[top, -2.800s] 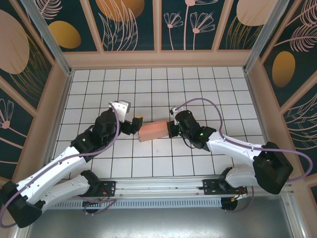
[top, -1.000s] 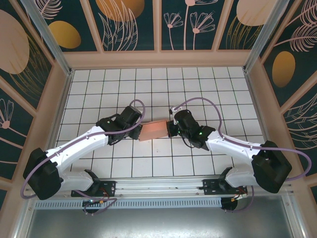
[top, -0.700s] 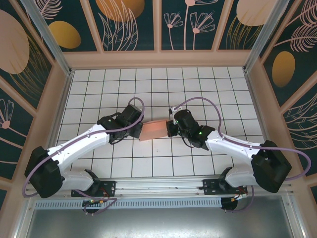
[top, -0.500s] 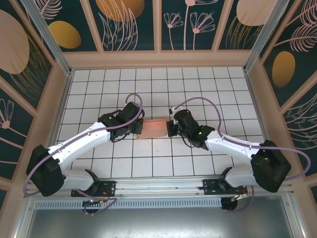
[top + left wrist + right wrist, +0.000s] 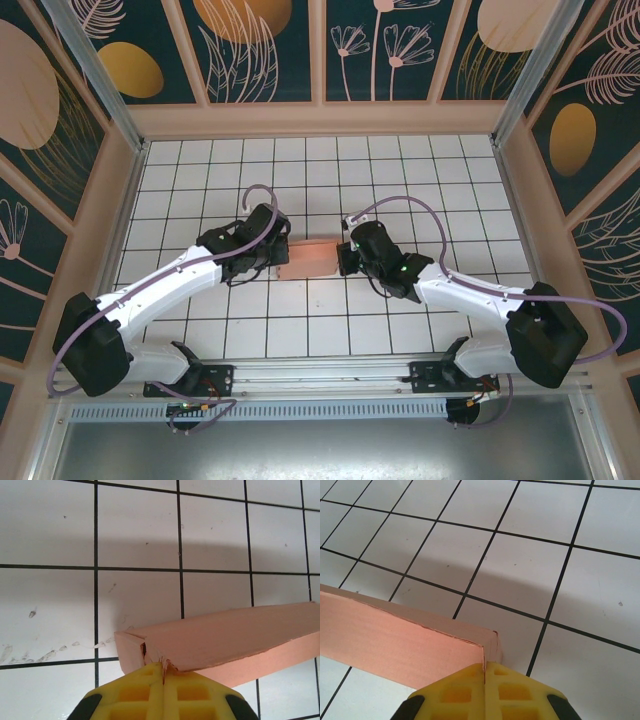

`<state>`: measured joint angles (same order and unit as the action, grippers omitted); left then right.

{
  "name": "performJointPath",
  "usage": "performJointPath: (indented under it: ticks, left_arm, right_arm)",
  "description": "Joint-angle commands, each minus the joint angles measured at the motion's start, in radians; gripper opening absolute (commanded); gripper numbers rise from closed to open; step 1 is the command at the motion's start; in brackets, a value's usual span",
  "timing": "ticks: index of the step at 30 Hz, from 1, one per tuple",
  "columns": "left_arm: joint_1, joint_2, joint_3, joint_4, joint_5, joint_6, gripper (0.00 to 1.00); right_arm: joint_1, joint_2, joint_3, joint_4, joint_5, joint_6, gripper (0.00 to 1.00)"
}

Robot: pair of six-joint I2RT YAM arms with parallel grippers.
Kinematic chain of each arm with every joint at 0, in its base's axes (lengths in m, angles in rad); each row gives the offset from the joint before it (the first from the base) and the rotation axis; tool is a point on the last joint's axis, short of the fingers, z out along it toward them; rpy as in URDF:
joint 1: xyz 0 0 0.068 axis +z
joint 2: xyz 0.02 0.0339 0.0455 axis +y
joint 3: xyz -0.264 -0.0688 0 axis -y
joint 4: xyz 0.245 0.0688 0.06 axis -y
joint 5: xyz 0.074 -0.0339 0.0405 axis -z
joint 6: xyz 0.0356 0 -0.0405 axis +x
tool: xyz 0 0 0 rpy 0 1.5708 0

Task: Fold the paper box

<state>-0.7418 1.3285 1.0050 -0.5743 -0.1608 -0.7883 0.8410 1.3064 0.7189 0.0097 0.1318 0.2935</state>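
The paper box is a salmon-pink, closed-up rectangular box held above the white tiled floor between the two arms. My left gripper is shut, and its yellow fingertips press against the box's left end. In the left wrist view the left gripper meets a frayed, slightly gaping corner of the paper box. My right gripper is shut too and touches the box's right end. In the right wrist view the right gripper sits at the end corner of the paper box.
Wooden walls with dark patterned panels enclose the tiled floor on three sides. A metal rail with both arm bases runs along the near edge. Open tiles lie beyond and in front of the box.
The left arm swung in and down, its shut gripper pushing the box's left end. The box turned from tilted to nearly level. The right gripper stayed at the right end.
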Motion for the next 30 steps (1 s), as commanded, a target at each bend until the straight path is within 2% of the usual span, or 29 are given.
performJointPath:
  ticks: [1,7,15,23,30]
  left_arm:
    - [0.003,-0.033,-0.013,0.086,0.047,-0.058,0.0]
    - [0.011,-0.032,-0.009,0.094,0.072,-0.047,0.0]
    - [0.011,-0.012,-0.07,0.109,0.075,0.078,0.0]
    - [0.011,-0.021,-0.172,0.209,0.089,0.142,0.0]
    - [0.011,0.008,-0.223,0.239,0.115,0.148,0.0]
  right_arm:
    - [0.025,0.016,0.01,-0.014,-0.015,-0.014,0.0]
    - [0.027,0.014,0.007,-0.01,-0.013,-0.013,0.0]
    - [0.027,0.014,-0.004,-0.001,-0.01,-0.011,0.0]
    - [0.032,0.004,-0.1,0.122,-0.023,-0.016,0.0]
    - [0.037,0.024,-0.177,0.224,-0.022,-0.028,0.0]
